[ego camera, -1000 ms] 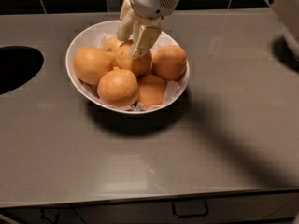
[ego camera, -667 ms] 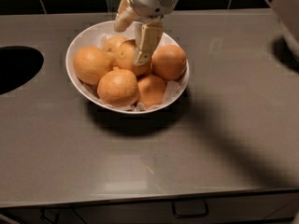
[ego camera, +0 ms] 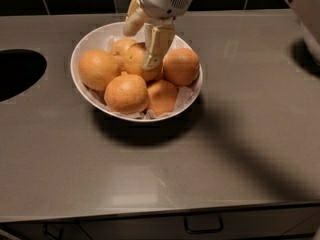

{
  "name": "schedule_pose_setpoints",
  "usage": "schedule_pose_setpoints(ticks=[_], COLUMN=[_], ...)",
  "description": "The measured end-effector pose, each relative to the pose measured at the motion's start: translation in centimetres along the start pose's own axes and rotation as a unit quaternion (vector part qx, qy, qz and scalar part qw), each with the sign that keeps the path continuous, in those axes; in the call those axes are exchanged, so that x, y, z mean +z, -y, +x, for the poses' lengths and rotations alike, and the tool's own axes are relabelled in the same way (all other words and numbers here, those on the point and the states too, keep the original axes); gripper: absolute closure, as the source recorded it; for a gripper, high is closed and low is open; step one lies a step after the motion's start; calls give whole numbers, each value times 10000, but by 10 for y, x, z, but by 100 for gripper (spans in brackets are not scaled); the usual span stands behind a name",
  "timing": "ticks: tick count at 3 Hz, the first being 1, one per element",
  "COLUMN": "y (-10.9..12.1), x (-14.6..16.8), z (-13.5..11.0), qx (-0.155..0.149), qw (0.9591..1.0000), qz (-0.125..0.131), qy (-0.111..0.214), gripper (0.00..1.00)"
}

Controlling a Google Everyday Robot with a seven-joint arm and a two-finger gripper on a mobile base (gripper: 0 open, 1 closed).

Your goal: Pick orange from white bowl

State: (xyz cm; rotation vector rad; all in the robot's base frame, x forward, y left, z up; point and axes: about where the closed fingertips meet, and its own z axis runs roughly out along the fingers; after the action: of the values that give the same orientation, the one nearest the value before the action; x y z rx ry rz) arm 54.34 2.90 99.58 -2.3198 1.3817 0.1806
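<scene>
gaping pincer (ego camera: 138, 48) over six oranges (ego camera: 134, 60), one white bowl (ego camera: 95, 36)

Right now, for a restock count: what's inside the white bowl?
Six oranges on crinkled paper, with the open gripper over the middle orange. The white bowl's bottom is covered.

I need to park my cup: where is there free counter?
Bare counter stretches right of the white bowl and before it, to the front edge. Crowded: the bowl, heaped with oranges, end effector open over them. A dark opening lies left.
</scene>
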Motion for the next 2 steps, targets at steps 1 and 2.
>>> schedule_pose_setpoints(ticks=[1, 2], y=[-1, -2], x=[0, 0], z=[1, 1], qx=[13, 36], qw=[10000, 10000], qz=[-3, -16], qy=[1, -2], gripper=[39, 38])
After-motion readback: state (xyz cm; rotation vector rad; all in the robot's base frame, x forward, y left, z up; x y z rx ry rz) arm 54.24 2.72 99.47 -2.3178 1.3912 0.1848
